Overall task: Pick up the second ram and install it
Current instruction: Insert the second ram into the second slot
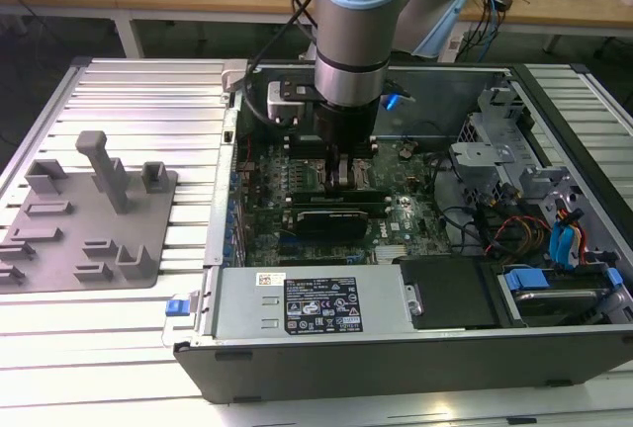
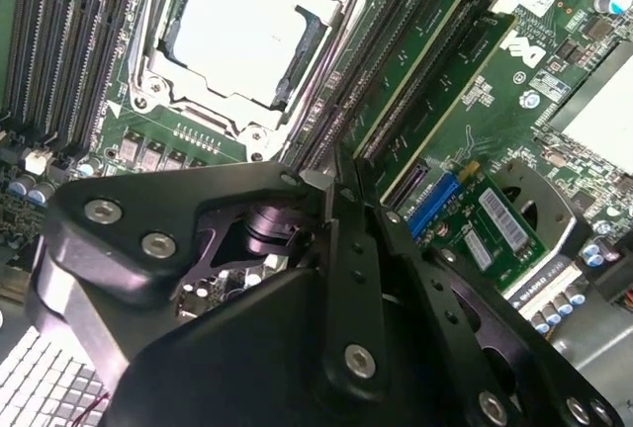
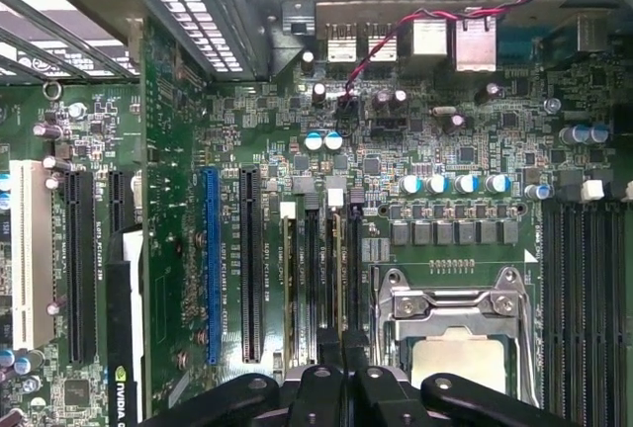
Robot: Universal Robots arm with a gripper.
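- Second ram (image 2: 450,56): we see green sticks standing in the slots beside the processor socket (image 2: 242,27) in the second wrist view. We judge the stick under the gripper's tips to be the one in hand, either just seated or being pressed home; we cannot tell whether its latches have closed.
- Our gripper (image 1: 346,172) is down inside the open computer case (image 1: 396,348), right over the memory slots (image 3: 326,269). Its fingers (image 2: 351,249) are drawn narrow, close together along the slot line; whether they pinch the stick's edge we cannot tell.
- The grey tray (image 1: 89,219) on the worktop (image 1: 148,101), at the exterior view's left, shows no stick in it, so we take the pick-up as done.
- Room is tight: the socket frame lies just beside the slots on one side, expansion slots (image 3: 213,264) and a black card (image 1: 341,217) on the other.
- The case walls, drive cage (image 1: 495,165) and loose cables (image 1: 504,224) close in around; straight up is the free way.
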